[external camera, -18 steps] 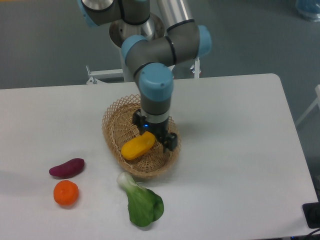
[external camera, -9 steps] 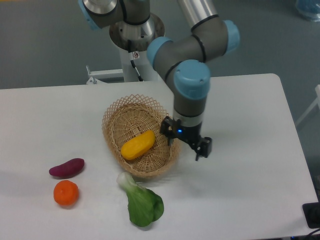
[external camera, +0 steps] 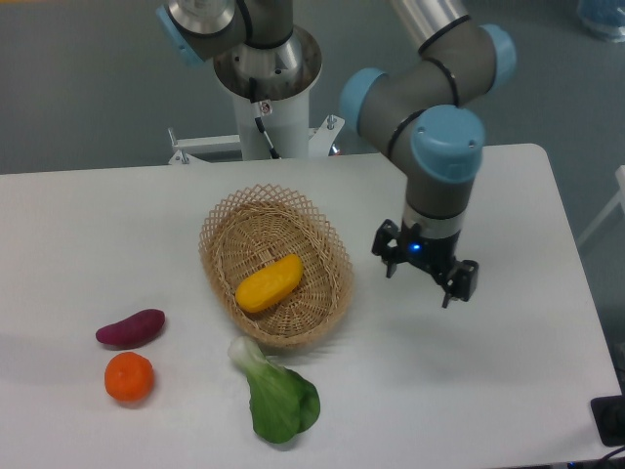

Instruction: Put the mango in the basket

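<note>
Now you can see the mango [external camera: 269, 283] lying tilted inside the basket [external camera: 322, 227] on the white counter [external camera: 488, 391]. Your gripper [external camera: 426, 276] hangs well to the right of the basket, fingers apparently spread and holding nothing, though the angle makes its gap hard to judge.
</note>
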Robot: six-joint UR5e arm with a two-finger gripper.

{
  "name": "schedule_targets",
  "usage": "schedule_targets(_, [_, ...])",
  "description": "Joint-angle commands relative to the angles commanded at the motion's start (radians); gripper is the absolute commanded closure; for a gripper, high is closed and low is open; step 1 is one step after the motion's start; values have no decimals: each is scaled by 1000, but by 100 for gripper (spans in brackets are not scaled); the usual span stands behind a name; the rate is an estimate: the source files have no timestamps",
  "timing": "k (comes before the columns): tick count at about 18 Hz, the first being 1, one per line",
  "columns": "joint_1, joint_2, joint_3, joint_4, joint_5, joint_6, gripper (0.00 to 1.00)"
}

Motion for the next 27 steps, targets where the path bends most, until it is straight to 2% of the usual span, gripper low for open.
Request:
schedule_targets(6, [44, -41, 38, -2, 12, 46, 0])
schedule_targets(11, [80, -57, 45, 9, 12, 116, 0])
schedule_targets(27, [84, -74, 65, 18, 12, 158, 0])
